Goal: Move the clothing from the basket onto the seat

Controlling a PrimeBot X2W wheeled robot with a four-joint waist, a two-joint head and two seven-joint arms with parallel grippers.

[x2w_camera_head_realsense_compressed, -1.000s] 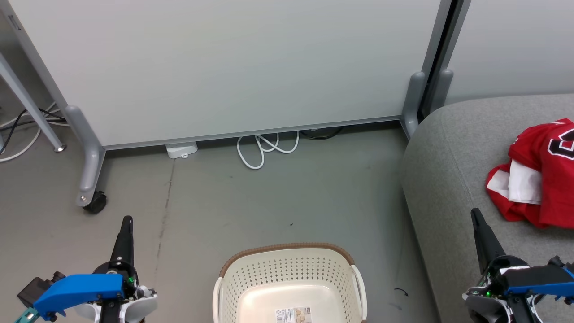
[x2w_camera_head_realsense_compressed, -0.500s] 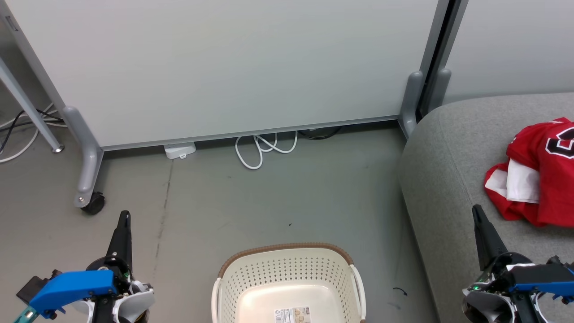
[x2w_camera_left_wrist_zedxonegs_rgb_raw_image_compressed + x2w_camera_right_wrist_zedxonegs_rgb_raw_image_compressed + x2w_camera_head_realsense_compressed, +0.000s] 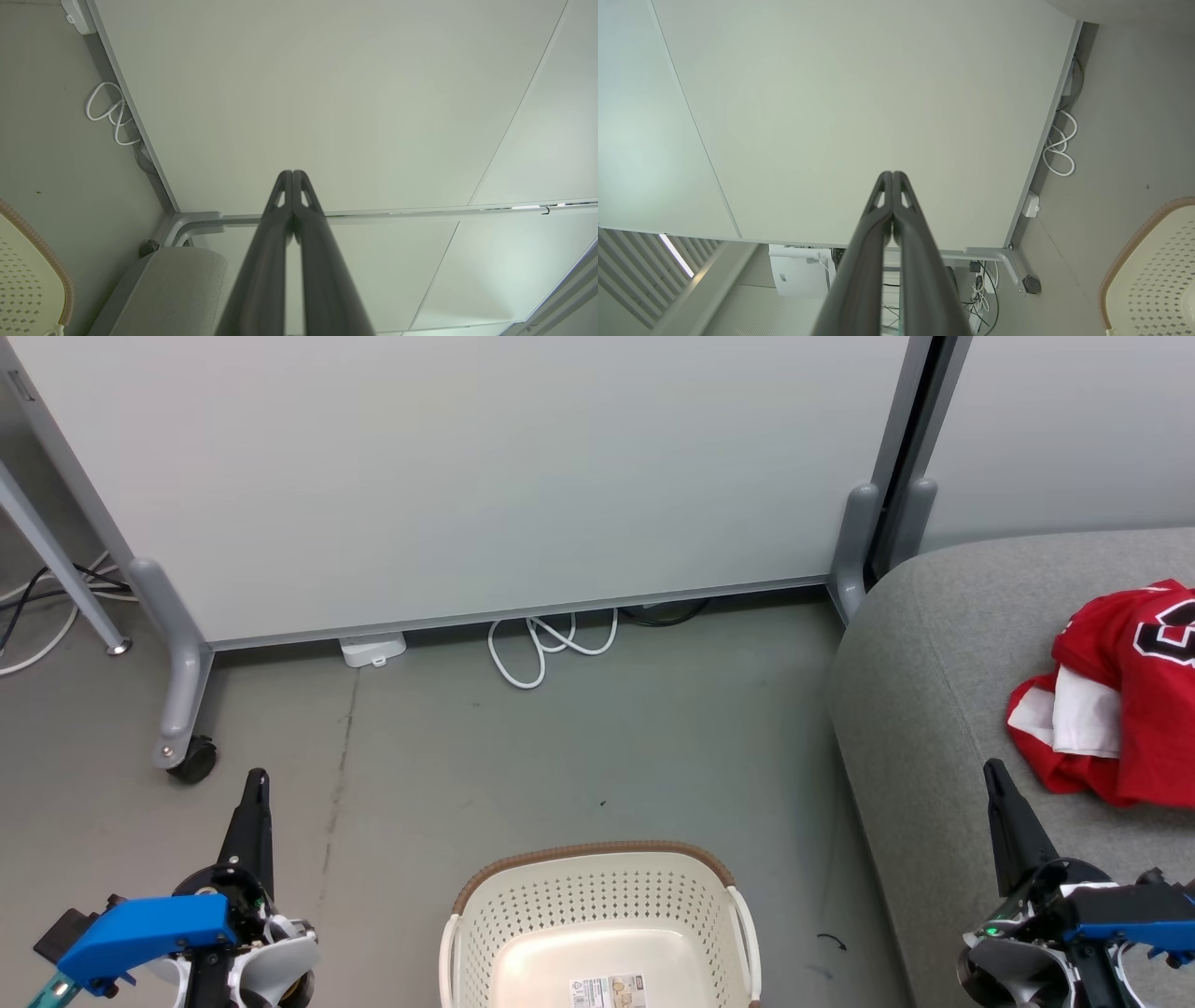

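The rounded grey upholstered seat stands beside the oval cream basket, perforated and brown-rimmed. Crumpled red-and-white clothing lies on the seat. The slim dark left claw and right claw are pressed together, empty.

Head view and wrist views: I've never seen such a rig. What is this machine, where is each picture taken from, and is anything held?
It is a wheeled robot with two arms. The wide picture comes from a camera on its head, looking down: the left gripper sits lower left, the right gripper lower right, each two long dark fingers pressed shut, holding nothing. The other two pictures come from cameras on the wrists, looking along those fingers at a pale partition panel. On the grey floor stands an oval cream-white perforated plastic basket with a brown rim; its visible part holds just a paper label. The bright red-and-white fabric clothing lies crumpled on the large grey fabric sofa.
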